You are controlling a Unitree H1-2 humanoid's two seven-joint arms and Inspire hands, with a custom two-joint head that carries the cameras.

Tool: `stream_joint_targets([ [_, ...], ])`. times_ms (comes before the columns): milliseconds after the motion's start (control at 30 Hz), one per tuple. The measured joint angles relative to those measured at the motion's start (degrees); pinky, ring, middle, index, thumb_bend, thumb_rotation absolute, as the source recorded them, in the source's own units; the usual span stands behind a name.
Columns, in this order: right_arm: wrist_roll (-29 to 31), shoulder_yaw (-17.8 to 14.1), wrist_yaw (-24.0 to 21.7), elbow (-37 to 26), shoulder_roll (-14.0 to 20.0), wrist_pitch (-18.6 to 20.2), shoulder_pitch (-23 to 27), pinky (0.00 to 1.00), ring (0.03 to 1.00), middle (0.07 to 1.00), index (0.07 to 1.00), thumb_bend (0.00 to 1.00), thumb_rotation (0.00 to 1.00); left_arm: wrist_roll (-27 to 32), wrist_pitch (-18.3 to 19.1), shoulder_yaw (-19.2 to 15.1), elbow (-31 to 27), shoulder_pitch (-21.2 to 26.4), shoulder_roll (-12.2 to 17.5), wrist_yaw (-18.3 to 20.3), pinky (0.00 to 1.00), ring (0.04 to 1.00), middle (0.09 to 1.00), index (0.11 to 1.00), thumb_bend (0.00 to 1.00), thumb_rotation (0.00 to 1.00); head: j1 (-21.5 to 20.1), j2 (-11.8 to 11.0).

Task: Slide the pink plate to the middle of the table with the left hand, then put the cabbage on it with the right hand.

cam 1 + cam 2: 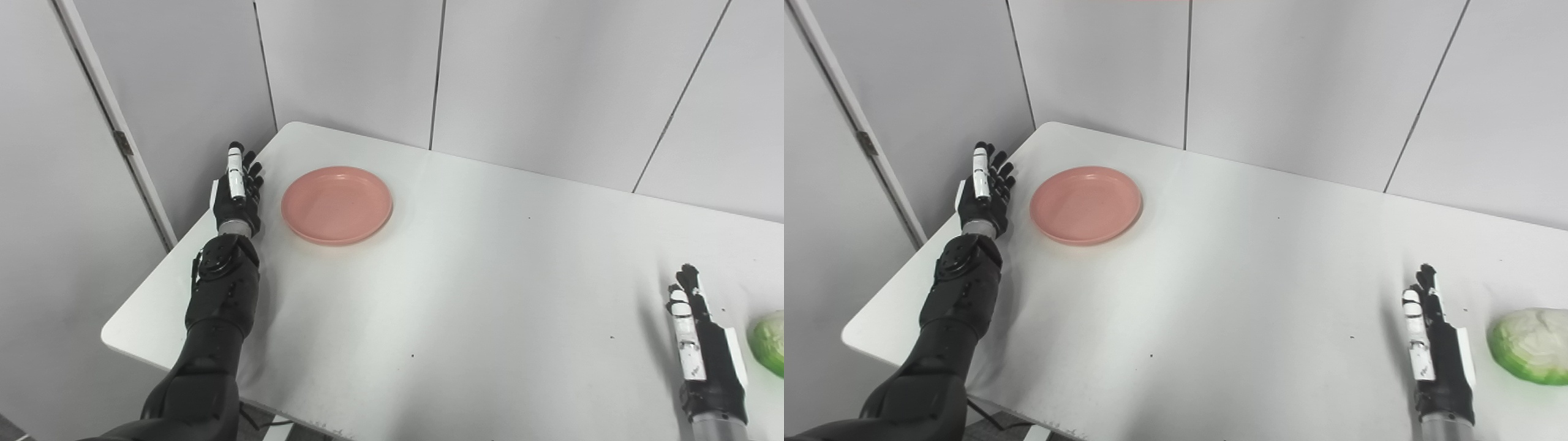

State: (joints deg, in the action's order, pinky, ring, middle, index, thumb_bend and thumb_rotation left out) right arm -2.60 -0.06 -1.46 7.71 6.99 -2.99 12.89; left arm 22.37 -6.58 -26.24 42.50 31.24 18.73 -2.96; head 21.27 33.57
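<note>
White laminate covers the table, which fills most of both views and stands against pale grey wall panels; a few dark specks dot its surface. Next in size is the left arm, black and jointed, rising from the bottom left corner along the table's left edge. The pink plate lies flat in the far left part of the tabletop (well away from the middle), with nothing on it. The cabbage, pale green and rounded, rests on the table at the near right edge and is partly cut off by the frame in the left eye view. The left hand sits just beside the plate's left rim, its fingers straight, slightly spread and holding nothing; it does not touch the rim. The right hand stands edge-on near the cabbage's left side, a gap between them, fingers extended together and gripping nothing.
</note>
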Motion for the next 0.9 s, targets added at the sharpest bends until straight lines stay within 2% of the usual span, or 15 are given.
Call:
stream_joint_targets([
  [333, -0.55, -0.02, 0.04, -0.56, -0.26, 0.06, -0.38, 0.97, 0.969, 0.978, 0.977, 0.11, 1.00, 0.08, -1.40, 0.53, 1.98, 0.68, -0.33, 1.42, 1.00, 0.972, 0.966, 0.962, 0.41, 1.00, -0.79, 0.35],
  [633, -0.64, -0.09, 0.06, -0.70, -0.51, 0.33, -0.44, 0.95, 0.960, 0.977, 0.978, 0.14, 1.00, 0.13, -1.39, 1.89, 1.94, 1.44, -2.95, 3.87, 0.97, 0.952, 0.949, 0.948, 0.41, 1.00, -1.40, 0.70],
  [900, -0.90, -0.11, 0.12, -0.70, -0.53, 0.32, -0.46, 0.96, 0.960, 0.975, 0.977, 0.13, 1.00, 1.30, -0.31, 3.28, 0.46, 1.44, -4.93, 5.43, 0.93, 0.945, 0.948, 0.937, 0.41, 1.00, -2.02, 1.05],
])
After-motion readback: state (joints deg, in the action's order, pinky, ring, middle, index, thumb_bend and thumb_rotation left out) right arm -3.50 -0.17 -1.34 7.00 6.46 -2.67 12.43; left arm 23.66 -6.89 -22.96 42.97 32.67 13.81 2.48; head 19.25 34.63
